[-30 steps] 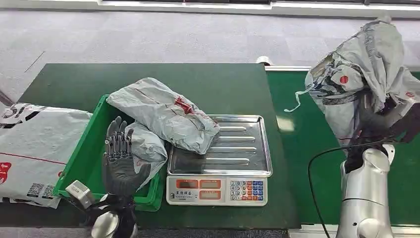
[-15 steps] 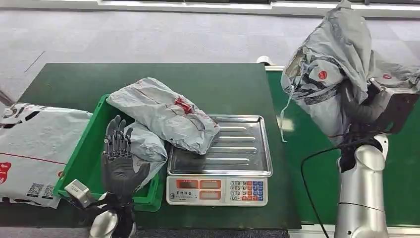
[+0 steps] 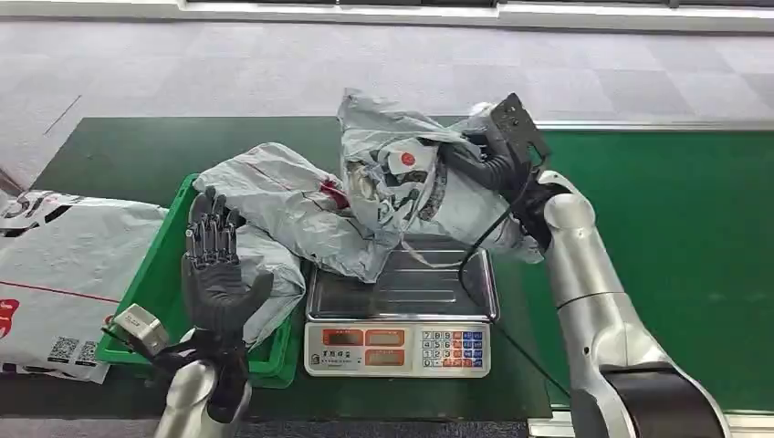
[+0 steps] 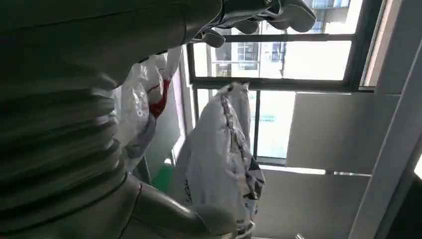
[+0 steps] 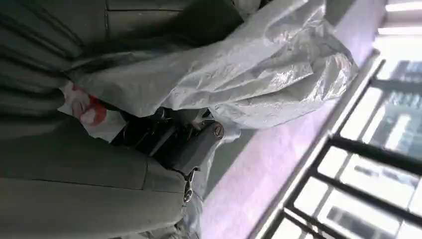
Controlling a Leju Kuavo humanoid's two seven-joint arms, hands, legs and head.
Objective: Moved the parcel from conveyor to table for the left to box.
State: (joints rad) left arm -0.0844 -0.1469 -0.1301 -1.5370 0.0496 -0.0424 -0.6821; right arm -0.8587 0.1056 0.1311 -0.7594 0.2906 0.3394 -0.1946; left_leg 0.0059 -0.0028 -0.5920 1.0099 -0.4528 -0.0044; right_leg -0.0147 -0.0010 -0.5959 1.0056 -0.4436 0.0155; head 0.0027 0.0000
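Head view gives me the relation I need: the parcel (image 3: 415, 187) sits in my right hand (image 3: 488, 164), held in the air just above the far part of the scale (image 3: 402, 315). From the right hand it extends toward my left side, its long axis lying roughly across the table (image 3: 119, 146). My left hand (image 3: 214, 274) waits empty, with the fingers apart and pointing up, over the green box (image 3: 151, 292); the right hand is clearly the nearer one, since it grips the parcel. I judge the set-down place lies below and a little toward the left hand (another grey bag (image 3: 292, 214) already lies partly on the scale tray). The parcel is a grey crumpled plastic mailer with red round marks and dark print, soft and loosely folded.
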